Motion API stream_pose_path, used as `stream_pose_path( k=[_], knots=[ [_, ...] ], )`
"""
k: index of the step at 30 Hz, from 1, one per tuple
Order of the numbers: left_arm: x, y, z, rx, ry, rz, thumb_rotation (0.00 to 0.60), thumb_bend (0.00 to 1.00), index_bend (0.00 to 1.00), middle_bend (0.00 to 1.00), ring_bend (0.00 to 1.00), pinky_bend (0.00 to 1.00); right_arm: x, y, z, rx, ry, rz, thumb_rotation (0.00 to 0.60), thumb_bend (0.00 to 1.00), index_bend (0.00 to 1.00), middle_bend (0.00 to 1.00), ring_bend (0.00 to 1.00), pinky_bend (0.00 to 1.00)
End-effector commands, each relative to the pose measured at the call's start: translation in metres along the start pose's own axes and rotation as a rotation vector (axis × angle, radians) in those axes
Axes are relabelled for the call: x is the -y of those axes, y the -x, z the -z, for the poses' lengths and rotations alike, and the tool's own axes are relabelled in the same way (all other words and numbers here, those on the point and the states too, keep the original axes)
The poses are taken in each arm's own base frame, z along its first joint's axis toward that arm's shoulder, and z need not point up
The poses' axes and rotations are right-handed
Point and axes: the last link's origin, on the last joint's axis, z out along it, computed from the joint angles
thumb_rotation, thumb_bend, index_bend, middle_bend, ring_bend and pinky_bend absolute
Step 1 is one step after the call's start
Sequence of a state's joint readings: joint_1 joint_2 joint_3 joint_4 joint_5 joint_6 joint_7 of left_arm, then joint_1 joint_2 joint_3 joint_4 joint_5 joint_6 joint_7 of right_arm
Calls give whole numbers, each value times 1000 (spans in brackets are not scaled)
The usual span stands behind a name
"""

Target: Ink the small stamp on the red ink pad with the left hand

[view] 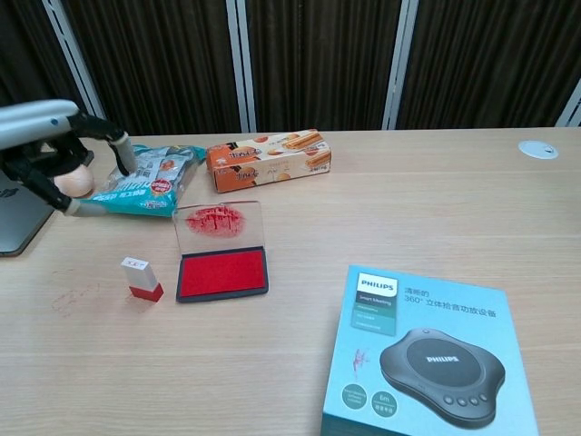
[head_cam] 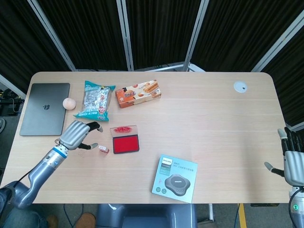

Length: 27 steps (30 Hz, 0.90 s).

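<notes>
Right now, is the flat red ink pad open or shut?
Open: the red ink pad shows bare, and its clear stained lid lies flipped back behind it.

Bare table (view: 82, 336) surrounds the small stamp (view: 141, 278) except rightward, where the red ink pad (view: 221, 273) sits just beside it.

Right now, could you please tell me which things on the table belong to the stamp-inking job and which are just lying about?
Job:
small white-and-red stamp
open red ink pad
left hand, holding nothing

Lying about:
grey laptop
egg
teal snack bag
orange biscuit box
blue Philips box
</notes>
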<state>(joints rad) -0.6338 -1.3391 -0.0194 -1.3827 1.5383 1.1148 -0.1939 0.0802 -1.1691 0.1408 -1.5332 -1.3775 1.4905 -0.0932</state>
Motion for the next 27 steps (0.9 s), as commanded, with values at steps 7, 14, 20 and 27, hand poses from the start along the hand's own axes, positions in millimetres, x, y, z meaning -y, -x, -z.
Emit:
stream_pose_path(
  k=[7,14,20,27],
  knots=[
    [11,-42,85,-179,-246,-73,600,0,1,0,12,15,6,-11,3,-18,-36,-40,600,0,0,0,0,0],
    [12,-38,147,-211,-459,-85,600,0,0,0,0,0,9,-17,5,-29,-68,-68,600,0,0,0,0,0],
    [16,-36,152,-212,-468,-66,600,0,0,0,0,0,10,-19,7,-32,-74,-73,600,0,0,0,0,0],
    [21,-42,154,-252,-455,-72,600,0,0,0,0,0,11,-21,8,-42,-72,-79,600,0,0,0,0,0]
  ],
)
